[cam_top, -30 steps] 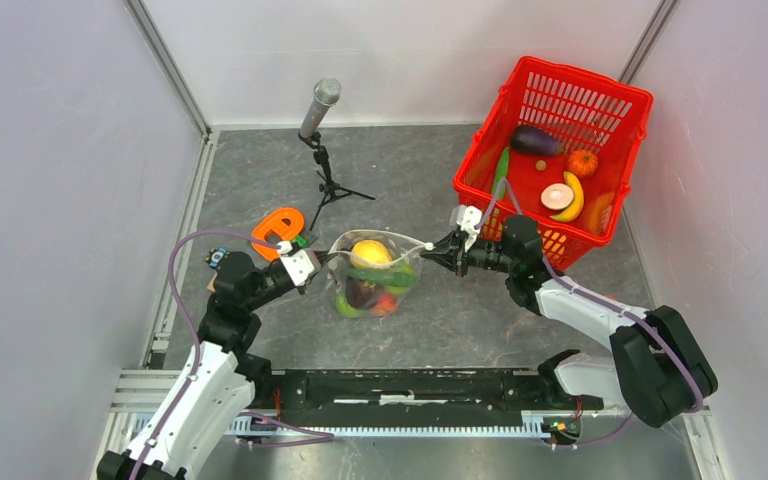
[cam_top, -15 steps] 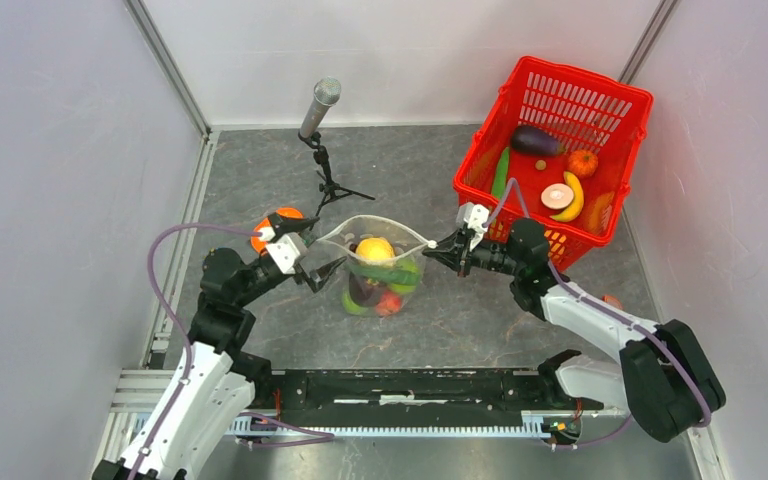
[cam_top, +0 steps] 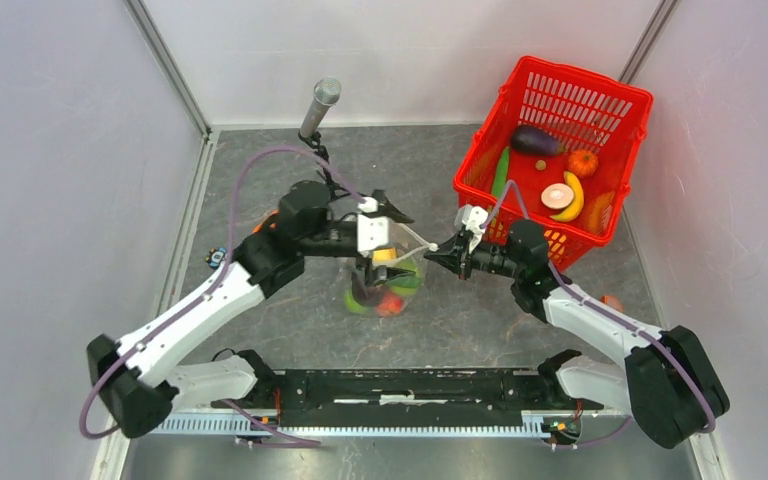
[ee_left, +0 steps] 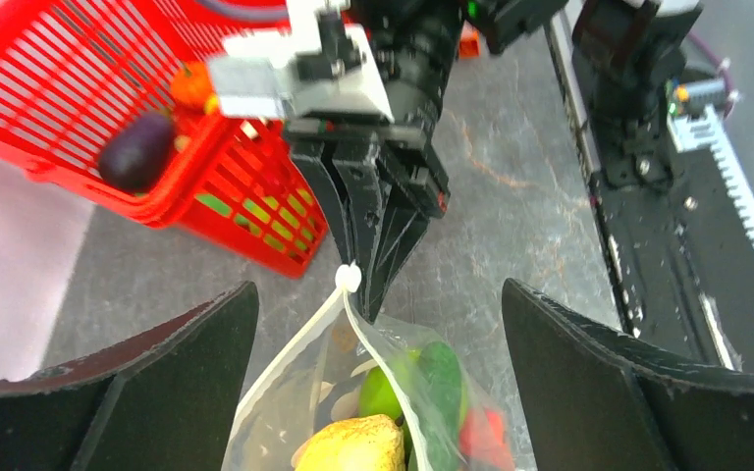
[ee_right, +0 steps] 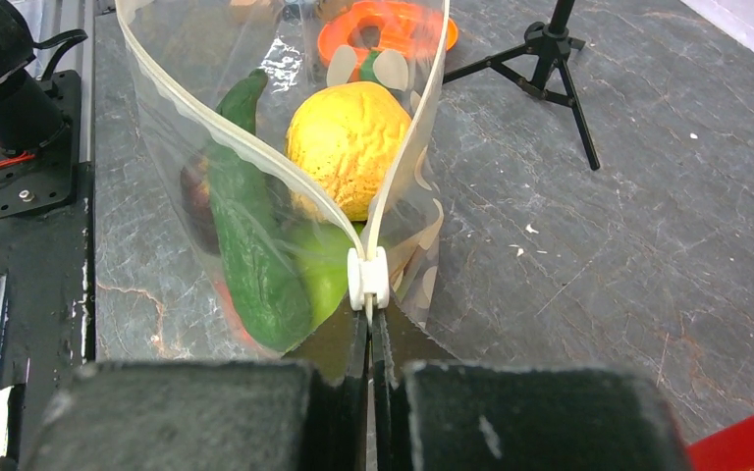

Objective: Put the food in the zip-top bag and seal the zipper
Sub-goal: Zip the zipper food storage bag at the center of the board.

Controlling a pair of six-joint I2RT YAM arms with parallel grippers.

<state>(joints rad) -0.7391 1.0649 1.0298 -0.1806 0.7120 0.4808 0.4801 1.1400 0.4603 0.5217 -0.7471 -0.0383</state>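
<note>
The zip-top bag (cam_top: 407,268) stands on the table with its mouth open. In it lie the food pieces: a yellow lemon (ee_right: 349,157), a long green vegetable (ee_right: 250,255), a green fruit (ee_left: 383,392) and red pieces (cam_top: 390,303). The zipper (ee_right: 206,118) is spread apart, its white slider (ee_right: 367,278) at the bag's right end. My right gripper (ee_right: 368,324) is shut on the bag's edge just behind that slider. My left gripper (cam_top: 385,240) hovers open over the bag's mouth, its fingers (ee_left: 108,392) on either side and touching nothing.
A red mesh basket (cam_top: 560,237) holding more toy produce stands at the back right, close behind my right gripper. A microphone on a tripod (cam_top: 320,100) stands behind the bag. An orange ring (ee_right: 388,25) lies left of the bag.
My left gripper has opened, let go of the bag's left end, and swung up and right over the bag. The right gripper has stayed shut in place.
</note>
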